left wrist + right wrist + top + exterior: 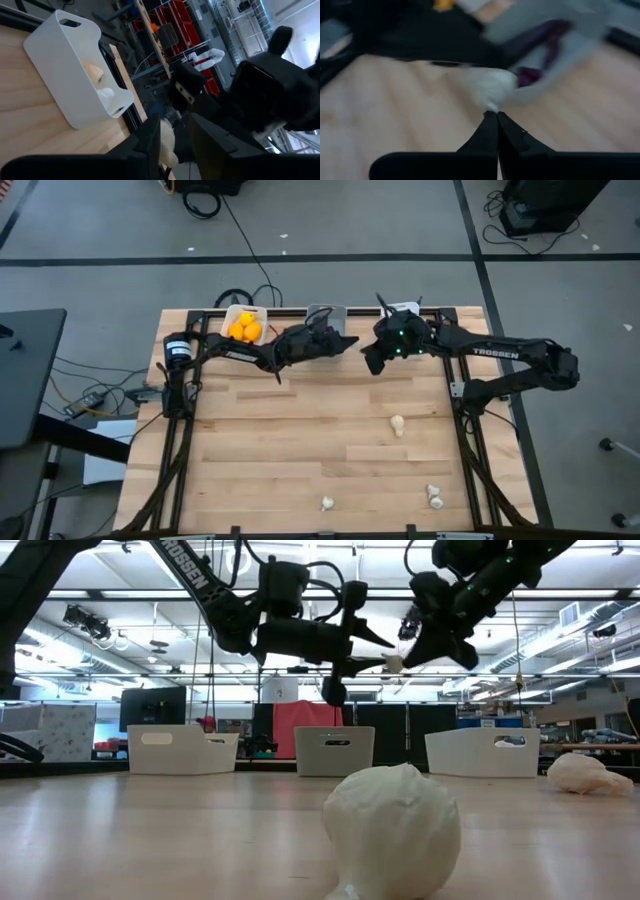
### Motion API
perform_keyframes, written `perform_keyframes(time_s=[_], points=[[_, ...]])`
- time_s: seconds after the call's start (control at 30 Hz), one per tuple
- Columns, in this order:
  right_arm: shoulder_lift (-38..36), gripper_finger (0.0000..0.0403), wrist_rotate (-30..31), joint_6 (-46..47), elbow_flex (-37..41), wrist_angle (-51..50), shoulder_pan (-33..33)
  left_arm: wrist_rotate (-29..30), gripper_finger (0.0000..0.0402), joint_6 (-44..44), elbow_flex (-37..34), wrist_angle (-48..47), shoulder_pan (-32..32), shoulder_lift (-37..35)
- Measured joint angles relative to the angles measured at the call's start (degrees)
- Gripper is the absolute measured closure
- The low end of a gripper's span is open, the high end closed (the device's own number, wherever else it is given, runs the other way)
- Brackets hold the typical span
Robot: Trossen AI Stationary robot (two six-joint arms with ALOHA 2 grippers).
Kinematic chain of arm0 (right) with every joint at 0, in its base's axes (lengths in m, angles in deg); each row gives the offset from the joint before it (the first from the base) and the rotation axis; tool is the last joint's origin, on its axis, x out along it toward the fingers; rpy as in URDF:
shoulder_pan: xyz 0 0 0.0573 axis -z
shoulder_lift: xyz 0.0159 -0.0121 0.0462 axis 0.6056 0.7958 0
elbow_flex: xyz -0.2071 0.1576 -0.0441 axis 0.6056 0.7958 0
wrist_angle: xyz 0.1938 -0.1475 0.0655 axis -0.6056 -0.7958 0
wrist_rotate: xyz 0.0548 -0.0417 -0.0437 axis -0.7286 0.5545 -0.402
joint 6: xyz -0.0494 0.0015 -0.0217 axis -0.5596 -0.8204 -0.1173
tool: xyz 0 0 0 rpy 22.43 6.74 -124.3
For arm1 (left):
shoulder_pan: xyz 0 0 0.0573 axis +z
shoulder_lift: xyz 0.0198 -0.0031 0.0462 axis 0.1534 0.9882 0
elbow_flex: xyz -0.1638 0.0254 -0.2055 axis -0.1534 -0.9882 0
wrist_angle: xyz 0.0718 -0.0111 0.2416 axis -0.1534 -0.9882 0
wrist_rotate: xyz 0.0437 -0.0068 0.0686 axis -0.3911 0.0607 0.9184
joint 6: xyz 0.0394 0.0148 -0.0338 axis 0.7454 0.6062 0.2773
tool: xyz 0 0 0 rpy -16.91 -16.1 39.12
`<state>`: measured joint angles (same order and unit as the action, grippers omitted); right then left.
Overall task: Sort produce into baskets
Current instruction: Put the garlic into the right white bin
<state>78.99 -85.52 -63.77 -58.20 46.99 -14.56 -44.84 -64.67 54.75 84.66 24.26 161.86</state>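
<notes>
A small whitish garlic bulb (487,86) hangs in the air between my two grippers, over the far middle of the table. It also shows in the low view, garlic bulb (395,663). My right gripper (496,117) comes in from the right and is shut on it. My left gripper (175,137) comes level from the left and stands open, a finger on either side of the bulb (166,142). From above, my left gripper (348,342) and my right gripper (370,358) nearly meet. My right gripper pinches the bulb's thin pointed end (493,106) between its two shut fingertips. It comes slanting down from the table's right side. The bulb is lifted clear of the table. My left gripper: the bulb lies close to one finger (149,136); whether they touch, I cannot tell.
Three baskets stand along the far edge: a white one (243,312) with orange fruits (245,330), a grey one (326,312), and a white one (70,75) with bulbs. Loose bulbs lie on the table: (398,424), (327,503), (435,497).
</notes>
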Motion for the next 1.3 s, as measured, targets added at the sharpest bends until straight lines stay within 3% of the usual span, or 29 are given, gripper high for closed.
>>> perform_keyframes(time_s=[0.3, 0.4, 0.63, 0.83, 1.03, 1.13, 1.3], points=[[-4.7, 0.0402, 20.6, 5.6, -0.1, -9.5, 4.2, -5.0, 0.0293, 1.2, 0.0, 0.9, 3.1, 0.0], [-5.6, 0.0402, 23.5, 5.1, -0.1, -10.9, 6.9, -9.3, 0.0293, 1.0, 0.0, 1.6, 3.5, 0.0], [-4.2, 0.0353, 5.7, -1.0, -0.1, -9.4, 10.9, -15.3, 0.0293, 9.7, 0.0, 1.9, 3.6, 0.0], [-0.9, 0.0298, 2.4, -6.4, -0.1, -8.5, 9.1, -17.6, 0.0294, 20.2, 0.0, 1.9, 3.8, 0.0], [6.8, 0.0249, 1.6, -19.7, -0.1, -5.1, 6.6, -26.5, 0.0294, 28.2, 0.0, -1.4, 5.6, -3.4], [10.7, 0.0226, 3.3, -23.7, -0.1, -0.2, 6.2, -30.5, 0.0294, 38.8, 0.0, -9.1, 7.7, -8.3], [17.2, 0.0199, -0.6, -28.0, -0.1, 8.9, 6.8, -28.6, 0.0294, 51.4, 0.0, -25.8, 12.1, -17.0]])
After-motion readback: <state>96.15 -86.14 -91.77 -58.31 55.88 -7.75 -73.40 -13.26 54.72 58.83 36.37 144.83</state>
